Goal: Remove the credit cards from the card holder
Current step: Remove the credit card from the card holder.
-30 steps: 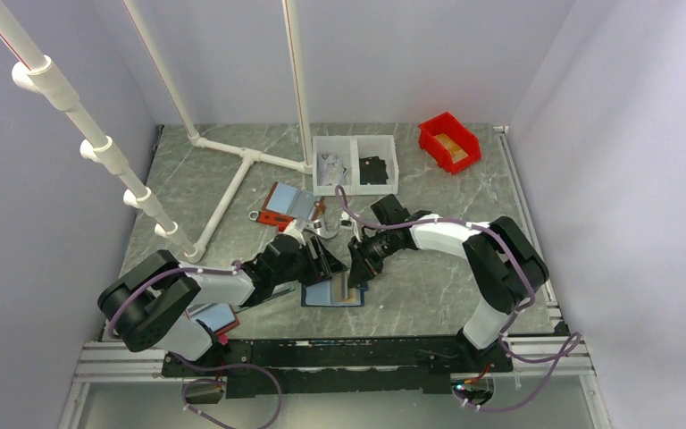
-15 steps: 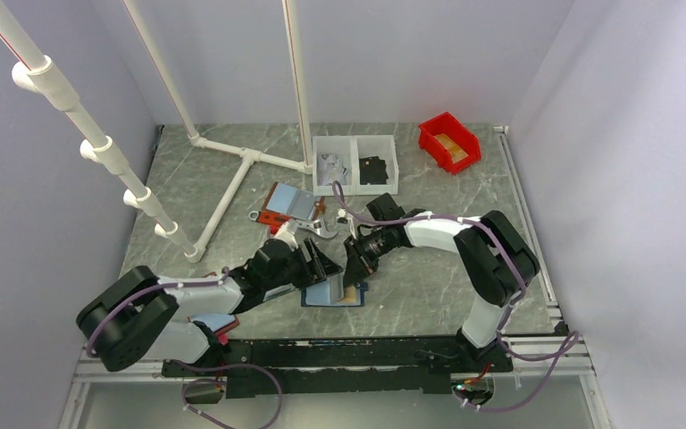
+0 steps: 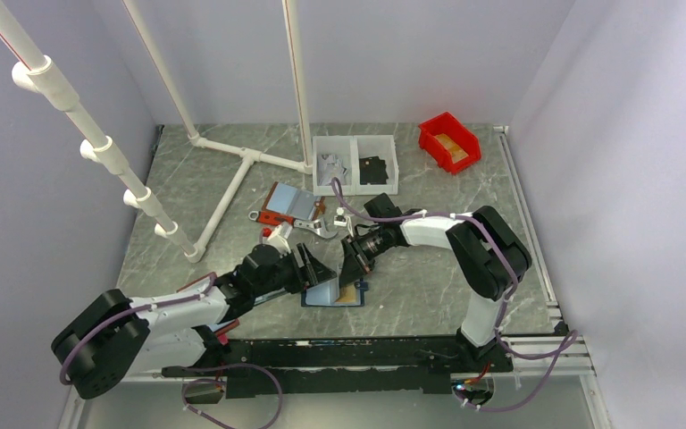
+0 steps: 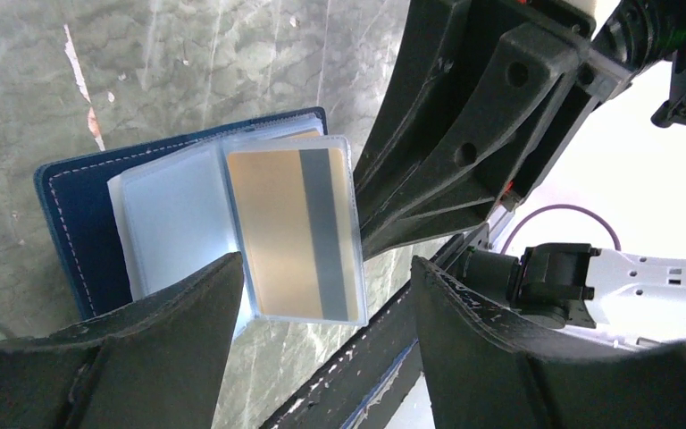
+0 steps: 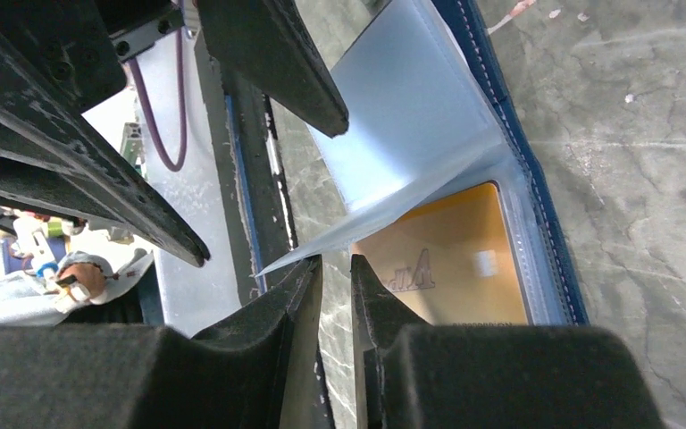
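The right tool (image 5: pixel 336 264) has its fingers almost together, with only a thin slit between them. Its tips sit at the free edge of a raised clear leaf (image 5: pixel 411 116) of the card holder (image 5: pixel 536 170). Whether they pinch that leaf I cannot tell. Under the leaf, a gold card (image 5: pixel 455 259) with lettering lies in a clear pocket.

The left tool (image 4: pixel 323 264) hangs over the same holder with its fingers wide apart, gripping nothing. In its own view, gold with a dark stripe shows through a clear pocket below them.

The card holder lies open on the table (image 4: pixel 188 63), navy cover down, between the two tools and toward the near side.

Farther back are a red-edged holder (image 3: pixel 288 204), a white divided tray (image 3: pixel 355 164) and a red bin (image 3: pixel 448 141).
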### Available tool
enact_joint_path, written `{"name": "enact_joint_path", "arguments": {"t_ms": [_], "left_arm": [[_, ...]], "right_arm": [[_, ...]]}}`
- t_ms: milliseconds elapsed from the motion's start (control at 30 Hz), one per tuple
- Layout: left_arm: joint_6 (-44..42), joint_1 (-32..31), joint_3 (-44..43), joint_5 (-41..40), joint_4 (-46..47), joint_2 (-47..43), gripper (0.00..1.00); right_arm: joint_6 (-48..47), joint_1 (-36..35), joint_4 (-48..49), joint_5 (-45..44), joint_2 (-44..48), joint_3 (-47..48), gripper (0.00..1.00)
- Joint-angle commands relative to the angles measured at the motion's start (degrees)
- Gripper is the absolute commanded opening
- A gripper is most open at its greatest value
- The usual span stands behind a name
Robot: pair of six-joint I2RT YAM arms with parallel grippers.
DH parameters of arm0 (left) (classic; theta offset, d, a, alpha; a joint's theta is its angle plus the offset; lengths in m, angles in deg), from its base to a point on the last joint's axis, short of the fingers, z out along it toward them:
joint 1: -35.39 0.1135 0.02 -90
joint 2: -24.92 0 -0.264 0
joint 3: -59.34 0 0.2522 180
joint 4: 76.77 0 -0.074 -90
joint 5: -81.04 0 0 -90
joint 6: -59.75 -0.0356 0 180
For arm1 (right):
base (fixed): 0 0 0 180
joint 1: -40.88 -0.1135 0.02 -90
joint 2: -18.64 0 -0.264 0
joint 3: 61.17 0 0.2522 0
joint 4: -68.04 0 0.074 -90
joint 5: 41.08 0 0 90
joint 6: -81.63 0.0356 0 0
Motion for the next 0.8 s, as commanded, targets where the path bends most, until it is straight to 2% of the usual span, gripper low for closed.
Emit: {"name": "enact_joint_path", "arguments": {"t_ms": [0, 233, 333, 433, 633, 767], "left_arm": [[-2.58, -0.30, -0.73, 2.98, 2.50, 1.40, 0.73], [-2.26, -1.54, -1.73, 2.09, 2.83, 4.89, 0.72], [-2.25, -1.71, -2.31, 1.86, 2.48, 5.45, 0.68], [-2.21, -1.81, -2.33, 1.41, 1.79, 5.10, 0.65], [-2.24, -1.81, -1.95, -0.11, -0.95, 2.60, 0.62], [-2.09, -1.81, -1.77, -1.35, -3.16, 1.01, 0.58]], "right_arm": [[2.21, -0.43, 2.83, 3.88, -0.47, 1.93, 0.21], [3.01, -0.64, 3.37, 4.45, -0.75, 1.90, 0.22], [2.85, -0.65, 3.06, 4.19, -1.14, 2.10, 0.21], [3.05, -0.69, 3.19, 4.25, -1.24, 2.03, 0.19], [2.88, -0.83, 3.01, 4.43, -1.59, 2.20, 0.08], [2.74, -0.79, 2.84, 4.29, -1.59, 2.36, 0.06]]}}
